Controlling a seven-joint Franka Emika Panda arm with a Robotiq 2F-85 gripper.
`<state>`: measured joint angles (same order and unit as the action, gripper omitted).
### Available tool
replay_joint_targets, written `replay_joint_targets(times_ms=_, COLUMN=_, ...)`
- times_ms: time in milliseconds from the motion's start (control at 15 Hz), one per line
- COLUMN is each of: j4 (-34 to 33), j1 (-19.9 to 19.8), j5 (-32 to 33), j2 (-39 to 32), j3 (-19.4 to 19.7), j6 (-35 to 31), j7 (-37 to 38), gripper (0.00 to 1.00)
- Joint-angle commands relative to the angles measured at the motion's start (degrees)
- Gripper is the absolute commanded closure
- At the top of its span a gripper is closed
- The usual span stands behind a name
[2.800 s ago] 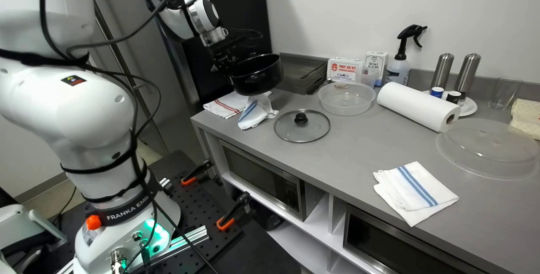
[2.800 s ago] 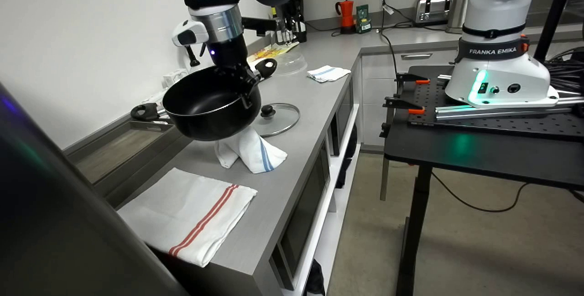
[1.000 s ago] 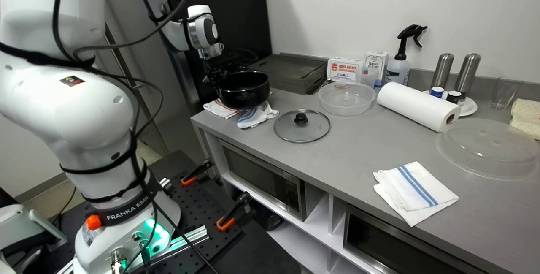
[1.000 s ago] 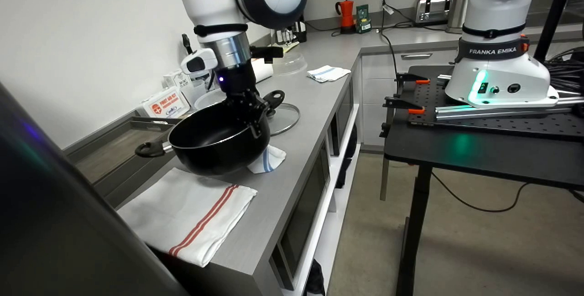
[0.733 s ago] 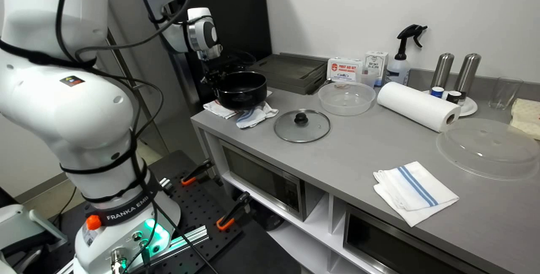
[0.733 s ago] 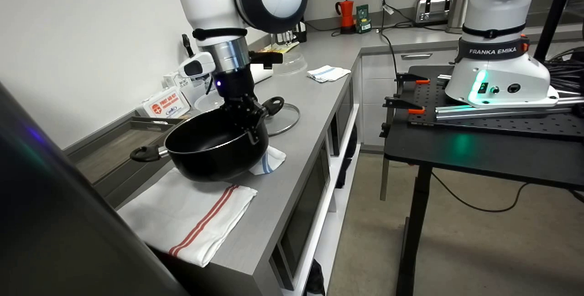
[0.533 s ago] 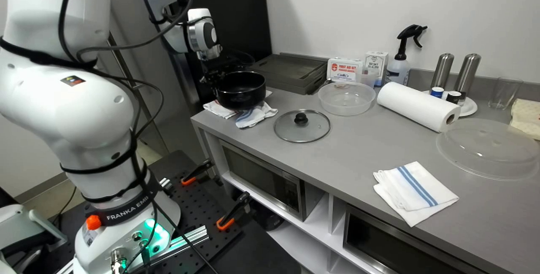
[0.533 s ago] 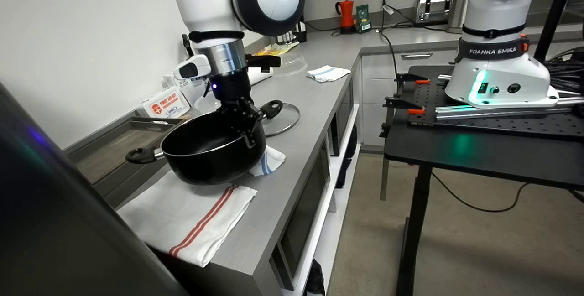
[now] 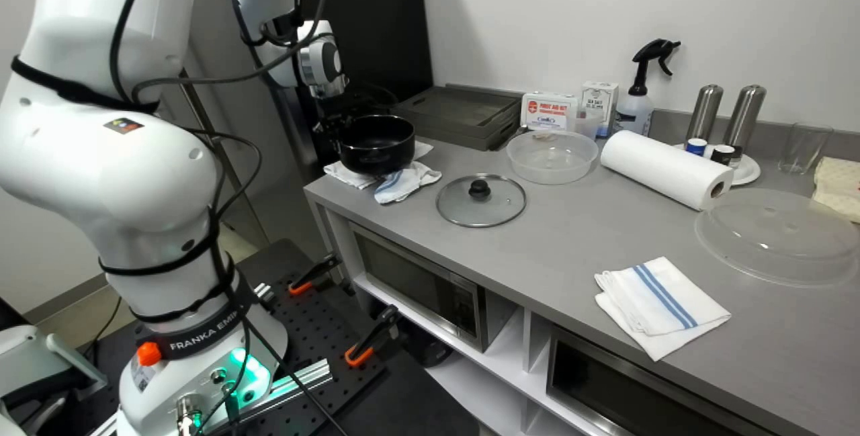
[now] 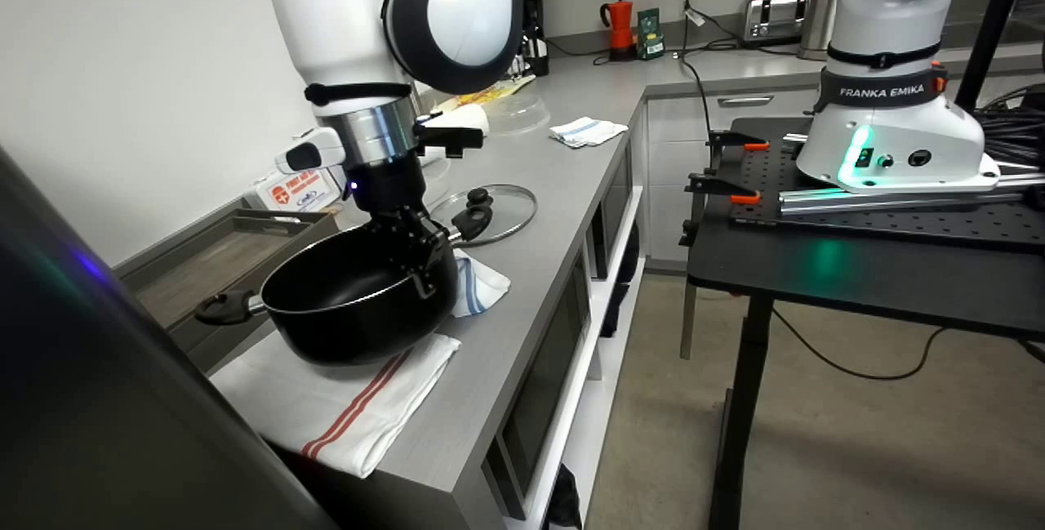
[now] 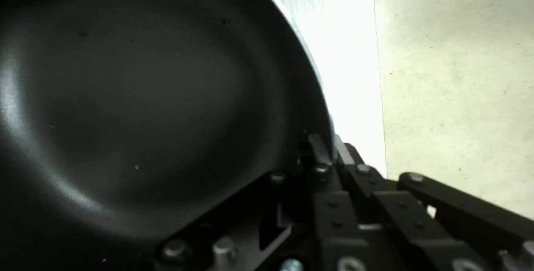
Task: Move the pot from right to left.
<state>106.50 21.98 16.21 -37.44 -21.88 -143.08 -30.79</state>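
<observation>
The black pot [image 9: 377,148] is low over the red-striped towel at the counter's end; it also shows in an exterior view [image 10: 359,309] with a black handle at each side. I cannot tell whether its base touches the towel [image 10: 306,411]. In the wrist view the dark pot interior [image 11: 146,87] fills the left half. My gripper [image 11: 333,152] is shut on the pot's rim, one finger inside and one outside the wall. The gripper also shows in an exterior view [image 10: 424,265], at the pot's side near one handle.
The glass lid [image 9: 481,201] lies on the grey counter [image 9: 557,241], with a crumpled blue-striped cloth [image 9: 408,181] between it and the pot. A grey tray [image 9: 463,113] stands by the wall behind the pot. A tall black panel [image 9: 376,13] stands beside the counter's end.
The pot, held in my gripper, has come down and moved from above the blue-striped cloth to over the red-striped towel, toward the counter's end. The grasp on the rim looks unchanged.
</observation>
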Motion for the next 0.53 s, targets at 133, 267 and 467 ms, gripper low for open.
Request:
replay_joint_targets(times_ms=133, j4=-8.9, j1=3.8, j5=0.5, j2=-4.4, j3=0.4, j6=5.1, j7=1.8, gripper=0.99)
replay_joint_targets(times_ms=267, j4=-11.0, j1=4.4, j5=0.5, j2=-5.7, j3=0.5, j6=6.5, j7=1.9, gripper=0.99)
replay_joint_targets(times_ms=467, j4=-13.5, j1=5.0, j5=0.4, j2=-7.3, j3=0.7, j6=8.0, j7=2.2, gripper=0.99)
